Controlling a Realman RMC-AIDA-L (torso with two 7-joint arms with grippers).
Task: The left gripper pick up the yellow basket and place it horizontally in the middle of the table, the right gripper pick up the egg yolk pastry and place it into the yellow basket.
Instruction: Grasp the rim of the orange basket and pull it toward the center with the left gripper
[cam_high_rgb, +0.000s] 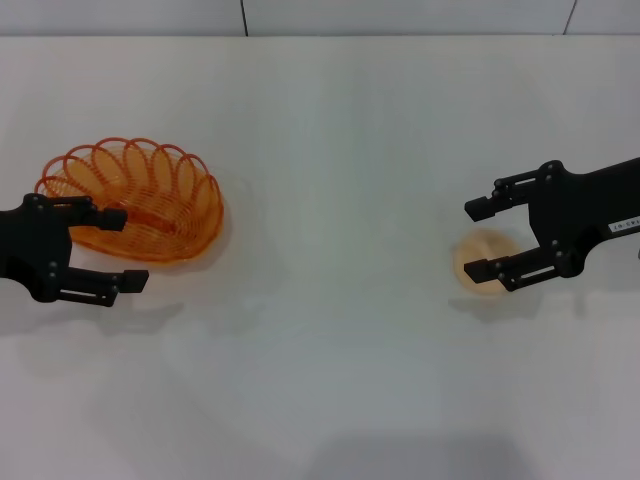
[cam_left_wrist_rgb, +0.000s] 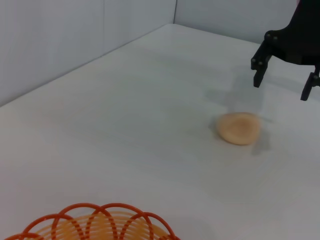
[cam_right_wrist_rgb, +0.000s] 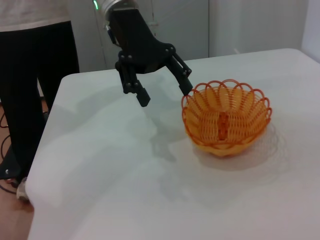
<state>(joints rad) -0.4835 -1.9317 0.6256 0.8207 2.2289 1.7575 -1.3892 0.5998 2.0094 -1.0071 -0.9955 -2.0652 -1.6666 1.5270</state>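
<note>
The left pincer (cam_high_rgb: 118, 250) is released, its two black fingers spread wide at the left edge of the surface (cam_high_rgb: 330, 150). Its far finger reaches over the near-left rim of the yellow basket (cam_high_rgb: 135, 200); its near finger lies just outside the basket's near side. From the right wrist view this pincer (cam_right_wrist_rgb: 165, 90) hangs above the surface beside the basket (cam_right_wrist_rgb: 226, 117), which stands upright and holds nothing.

On the right, the right pincer (cam_high_rgb: 476, 240) is also released, fingers apart and pointing left. The egg yolk pastry (cam_high_rgb: 484, 262) lies on the surface just under its near finger, partly covered by it, well apart from the basket.
</note>
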